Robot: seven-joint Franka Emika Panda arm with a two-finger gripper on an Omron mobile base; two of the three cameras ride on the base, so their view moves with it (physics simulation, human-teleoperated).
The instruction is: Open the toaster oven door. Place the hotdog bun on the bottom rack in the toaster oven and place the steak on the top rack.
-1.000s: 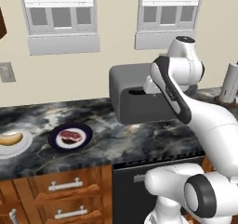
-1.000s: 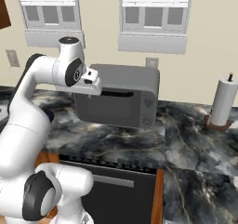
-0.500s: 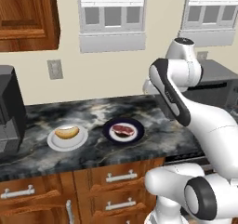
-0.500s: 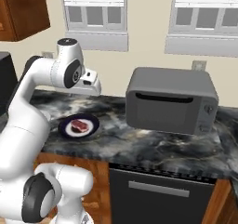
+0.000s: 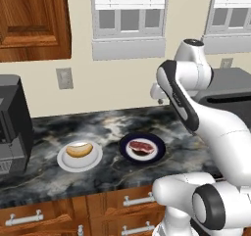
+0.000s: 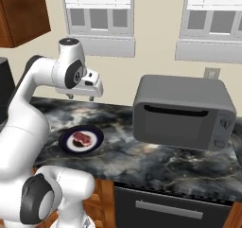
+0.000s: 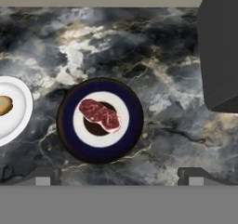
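The steak (image 5: 140,147) lies on a dark blue plate (image 5: 158,151) mid-counter; it also shows as the steak (image 6: 81,138) and the steak (image 7: 99,115). Left of it, the hotdog bun (image 5: 78,150) rests on a white plate (image 5: 94,159); the bun (image 7: 4,105) is cut by the hand view's edge. The grey toaster oven (image 6: 183,110) stands at the right with its door (image 6: 175,126) closed. My gripper (image 6: 81,97) hangs open and empty high above the steak plate, with the same gripper (image 7: 116,179) looking straight down.
A black boxy appliance (image 5: 13,127) stands at the counter's left end. Wood cabinets with drawers (image 5: 29,219) run under the counter, and a dark oven front (image 6: 165,208) sits below the toaster oven. A wall cabinet (image 5: 30,22) hangs upper left.
The base has driven left, so the whole scene slid right in both base views. The two plates have come to the middle and the toaster oven to the right. The gripper stayed open.
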